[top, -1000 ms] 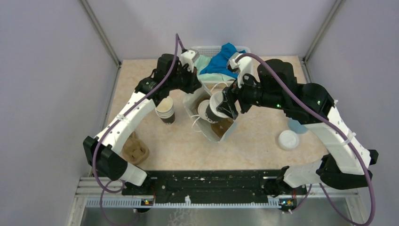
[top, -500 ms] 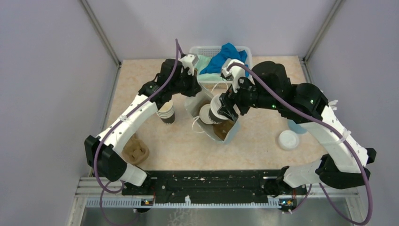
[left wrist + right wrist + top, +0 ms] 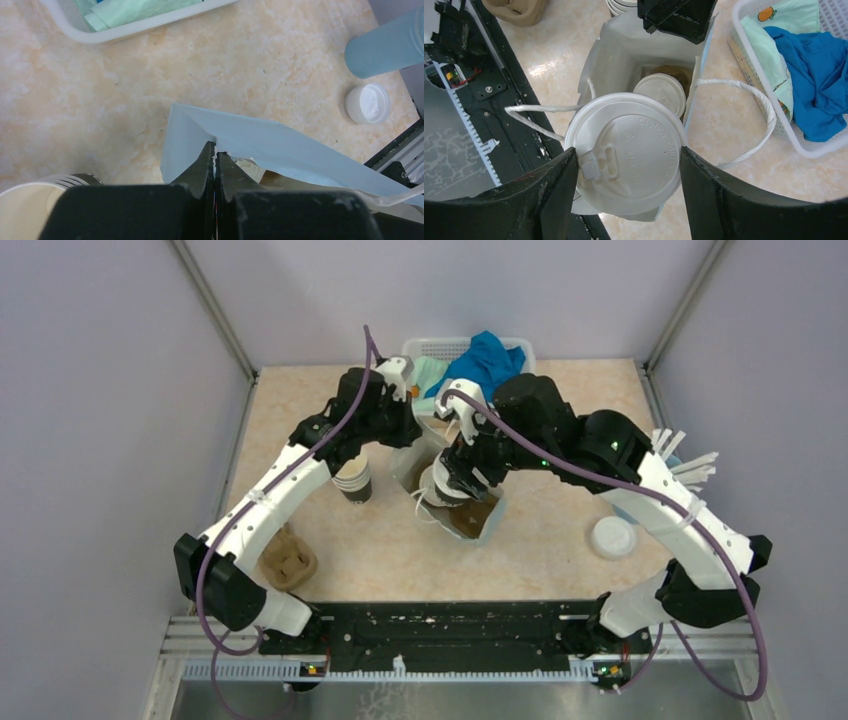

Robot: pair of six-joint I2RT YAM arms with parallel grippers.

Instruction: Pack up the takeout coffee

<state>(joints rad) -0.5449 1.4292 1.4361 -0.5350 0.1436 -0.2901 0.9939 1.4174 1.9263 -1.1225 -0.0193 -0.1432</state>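
A lidded cup (image 3: 624,150) is gripped betw. the wide-set fingers of the R gripper (image 3: 626,161), over the mouth of the white bag (image 3: 280,145). A 2nd lidded cup (image 3: 660,94) is seen inside. The bag rim is pinched by the L gripper (image 3: 215,150), jaws tight together. A stack of unlidded cups (image 3: 352,478) is stood at the bag's 9 o'clock, a loose lid (image 3: 612,537) at 3.

the right gripper (image 3: 626,160) has swung left and come lower, bringing its lidded cup (image 3: 441,484) from a sideways tilt at the white bag (image 3: 482,523) to sit over the bag's open mouth (lid now up). the right arm (image 3: 640,468) has moved off the white sticks (image 3: 690,462), which now show.
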